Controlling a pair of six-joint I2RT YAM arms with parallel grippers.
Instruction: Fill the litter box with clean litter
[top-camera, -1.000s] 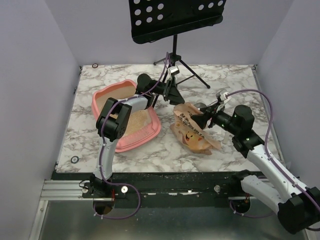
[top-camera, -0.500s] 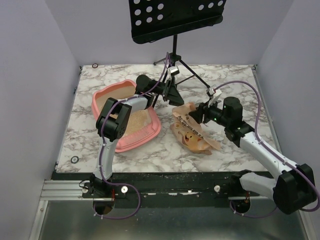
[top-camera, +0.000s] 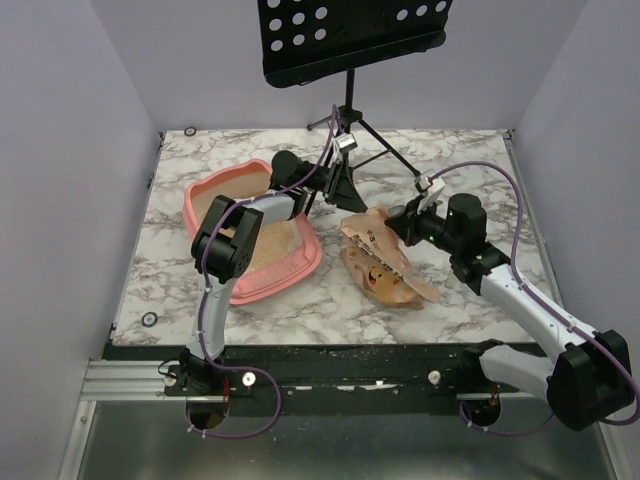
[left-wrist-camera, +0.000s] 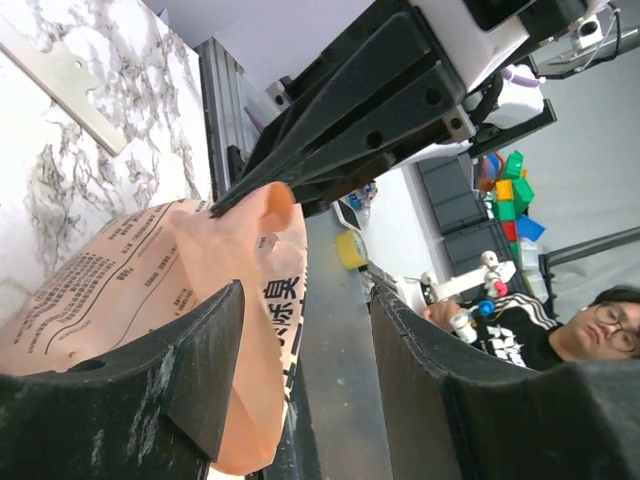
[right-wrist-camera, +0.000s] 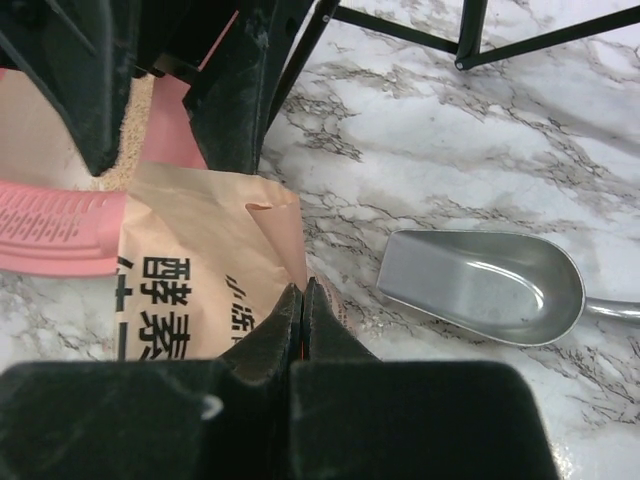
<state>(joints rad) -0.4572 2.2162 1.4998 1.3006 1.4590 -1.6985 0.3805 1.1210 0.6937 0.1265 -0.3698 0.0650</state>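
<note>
Litter box (top-camera: 270, 283) just beside left jaws

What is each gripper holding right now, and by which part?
Right gripper is shut on the litter bag, pinching its top edge near a corner. Left gripper is open, gripping nothing.

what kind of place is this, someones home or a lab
Probably a robotics lab: two robot arms bolted to a walled-in marble-pattern table, a music stand at its back, storage bins beyond.
</note>
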